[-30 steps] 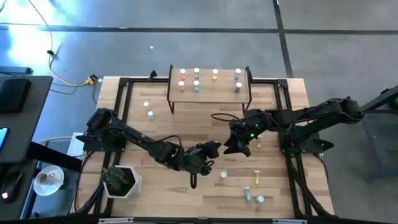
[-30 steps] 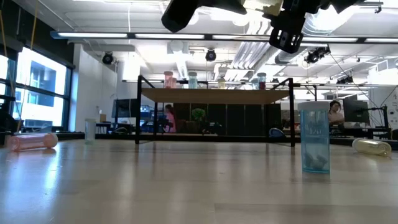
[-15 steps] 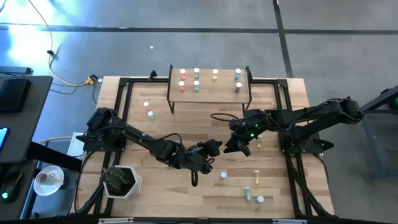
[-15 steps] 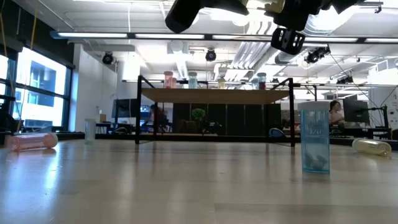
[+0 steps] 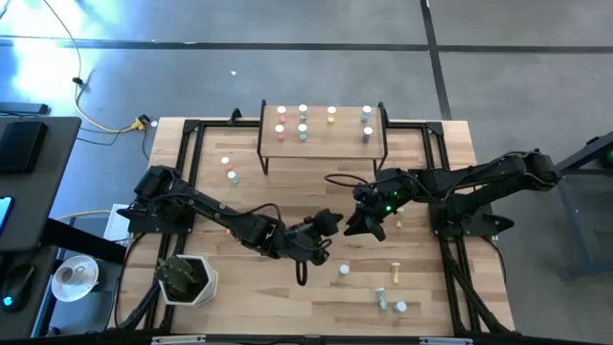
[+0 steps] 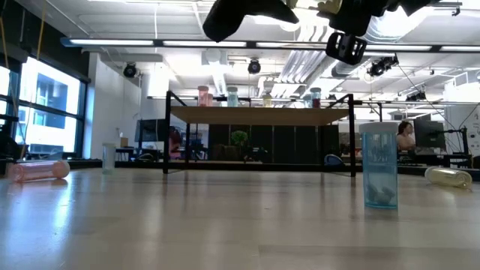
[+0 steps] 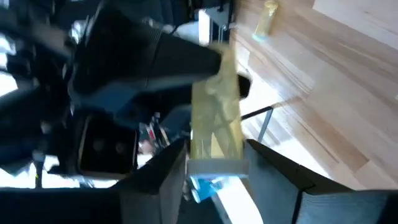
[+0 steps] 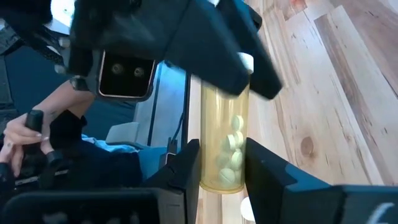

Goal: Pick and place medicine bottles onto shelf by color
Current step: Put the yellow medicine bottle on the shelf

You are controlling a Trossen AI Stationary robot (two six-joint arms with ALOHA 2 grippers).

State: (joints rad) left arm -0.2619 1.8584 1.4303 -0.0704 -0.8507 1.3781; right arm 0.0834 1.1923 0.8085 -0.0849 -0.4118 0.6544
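Shifted slightly toward centre since earlier: left end effector loosening off small yellow white-capped medicine bottle — now clenched in right end effector above bench. Seven bottles on light-wood shelf; several left.

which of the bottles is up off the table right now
The yellow bottle, held in mid-air between both claws above the table's middle; every other bottle stands or lies on the tabletop or shelf.

place: lab/office | cues: exposed ceiling ducts; monitors; big windows
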